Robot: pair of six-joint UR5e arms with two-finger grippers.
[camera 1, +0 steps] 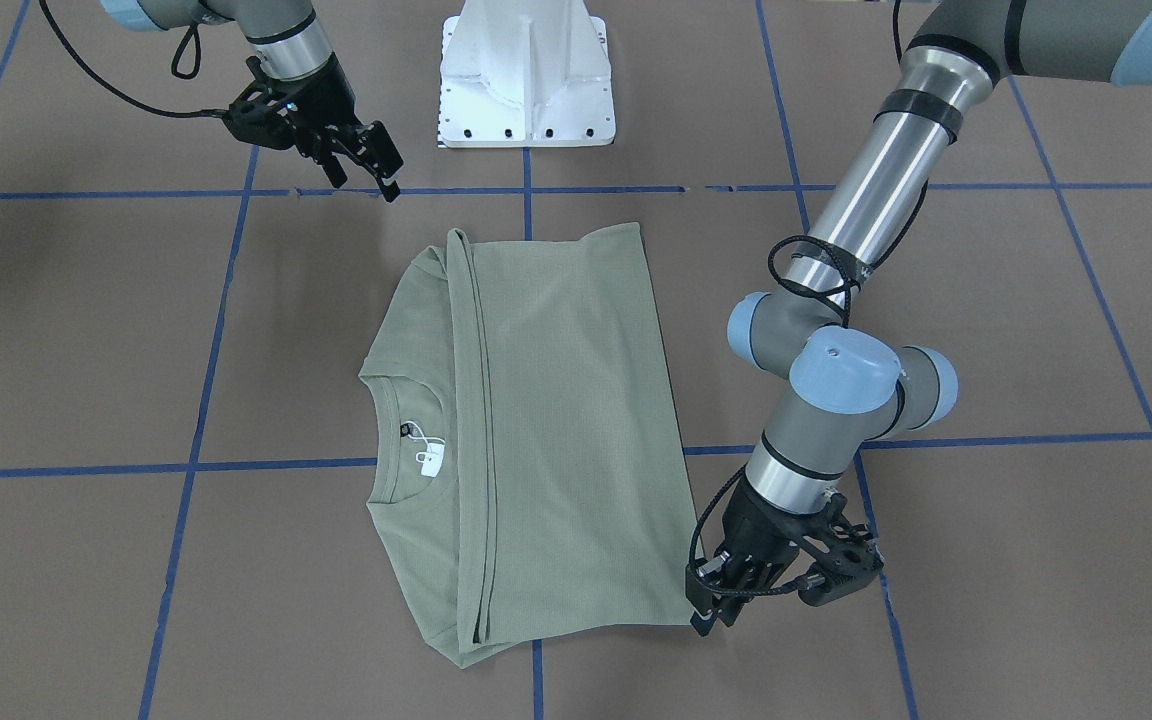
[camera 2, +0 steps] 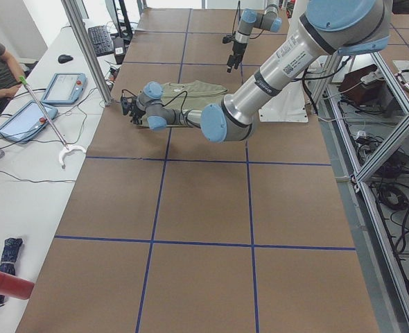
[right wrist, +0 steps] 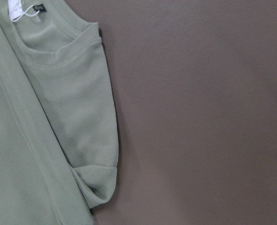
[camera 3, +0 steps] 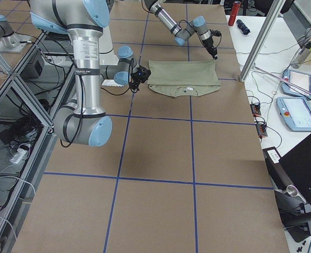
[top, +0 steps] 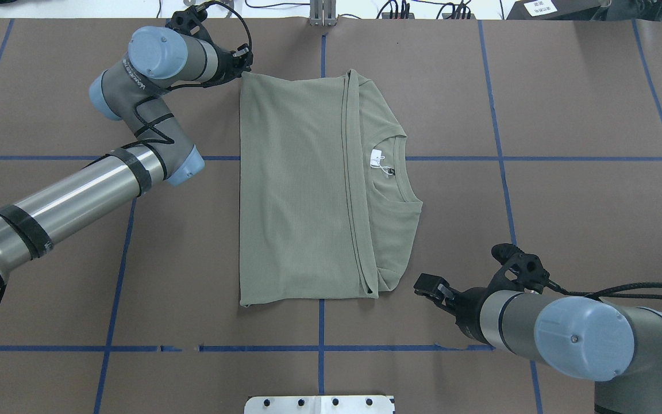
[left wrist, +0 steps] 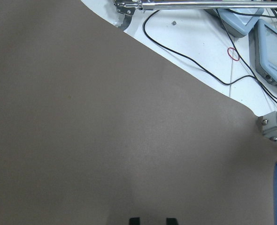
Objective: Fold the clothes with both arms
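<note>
The shirt [top: 296, 190] lies flat in the middle of the table [top: 566, 86], folded into a rectangle. Its long axis runs from the robot's side toward the far edge, and the neck opening faces the robot's right. A top layer covers the part on the robot's left, and its stitched edge runs along the long axis just beside the neck.

The front view shows the white tag [camera 1: 428, 459] and the small black label [camera 1: 406, 430] inside the collar most plainly. The right wrist camera sees only the collar side of the shirt, with a rounded tuck of cloth at the corner and bare table beyond; none of its own fingers show there. The left wrist camera sees no shirt, only brown table, the table's edge and black cables [left wrist: 185, 56] on a white surface past it. Two fingertips [left wrist: 134, 221] at the bottom of that view stand a small gap apart with nothing between them.

The left tool [camera 1: 711, 605] sits just beside the shirt's far corner on the robot's left; whether it touches the cloth I cannot tell. The right tool [camera 1: 368, 183] is spread open and empty, near the opposite corner but apart from it.
</note>
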